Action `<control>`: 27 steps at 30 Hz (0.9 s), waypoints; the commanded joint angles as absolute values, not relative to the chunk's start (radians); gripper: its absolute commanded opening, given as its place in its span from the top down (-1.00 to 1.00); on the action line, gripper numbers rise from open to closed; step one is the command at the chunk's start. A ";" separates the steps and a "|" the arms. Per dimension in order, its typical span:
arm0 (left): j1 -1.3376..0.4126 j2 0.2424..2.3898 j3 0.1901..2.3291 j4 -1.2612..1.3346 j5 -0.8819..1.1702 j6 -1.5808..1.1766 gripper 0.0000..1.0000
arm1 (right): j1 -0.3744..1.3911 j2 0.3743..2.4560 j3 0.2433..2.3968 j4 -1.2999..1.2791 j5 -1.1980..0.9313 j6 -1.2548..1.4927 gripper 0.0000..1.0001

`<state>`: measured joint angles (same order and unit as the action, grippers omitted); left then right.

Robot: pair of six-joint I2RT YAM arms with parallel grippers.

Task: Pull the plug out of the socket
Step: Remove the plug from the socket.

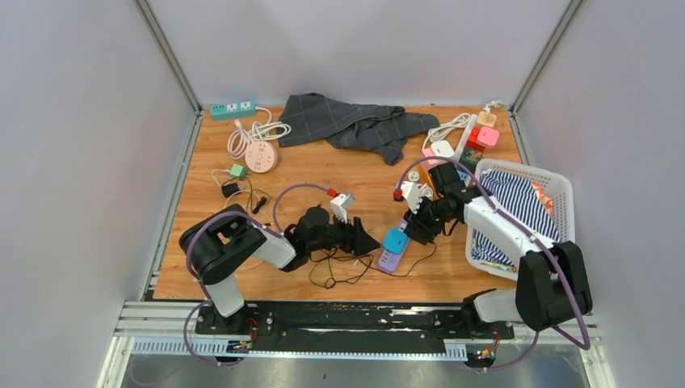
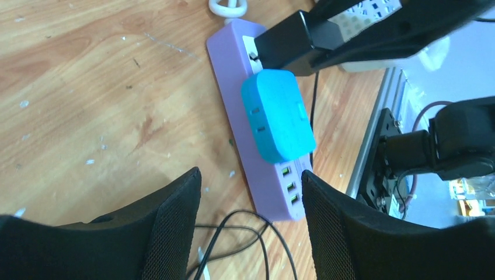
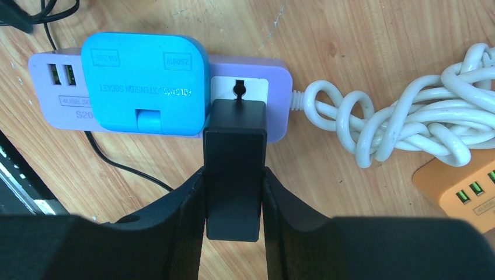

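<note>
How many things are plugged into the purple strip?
2. A blue adapter sits midway on the purple strip. A black plug sits beside it, toward the cable end, clamped by the right end effector. No others show.

The plug [image 3: 233, 169] is black, the adapter [image 3: 145, 81] blue, the power strip [image 3: 279, 87] lilac, its cord [image 3: 420, 125] white, the table [image 3: 379, 35] wood-grained brown.

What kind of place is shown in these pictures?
Probably a robot test cell: plain grey walls in metal framing enclose a wooden table, two arms are bolted to its rail, and power strips lie scattered.
</note>
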<state>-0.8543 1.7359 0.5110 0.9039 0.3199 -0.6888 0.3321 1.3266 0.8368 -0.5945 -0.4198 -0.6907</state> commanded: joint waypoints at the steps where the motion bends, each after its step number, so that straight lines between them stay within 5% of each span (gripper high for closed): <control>1: -0.866 1.685 0.373 1.279 0.255 -0.691 -0.31 | 0.342 1.327 0.848 -0.676 -0.375 -0.778 1.00; 5: -0.918 1.680 0.308 1.422 0.183 -0.635 -0.31 | 0.341 1.327 0.858 -0.725 -0.404 -0.833 0.99; 17: -1.174 1.722 0.365 1.239 -0.121 -0.395 -0.34 | 0.341 1.314 0.863 -0.741 -0.416 -0.842 1.00; 19: -1.197 1.750 0.369 1.264 -0.167 -0.389 -0.21 | 0.341 1.318 0.864 -0.741 -0.417 -0.840 0.99; 24: -1.211 1.721 0.373 1.249 -0.163 -0.388 0.56 | 0.343 1.328 0.862 -0.741 -0.425 -0.838 1.00; 27: -1.217 1.726 0.409 1.201 -0.119 -0.392 0.77 | 0.342 1.337 0.863 -0.741 -0.426 -0.836 0.99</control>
<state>-1.2030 1.7355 0.3641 1.2251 -0.1143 -0.4145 0.3321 1.3258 0.8536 -0.6762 -0.4175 -0.8314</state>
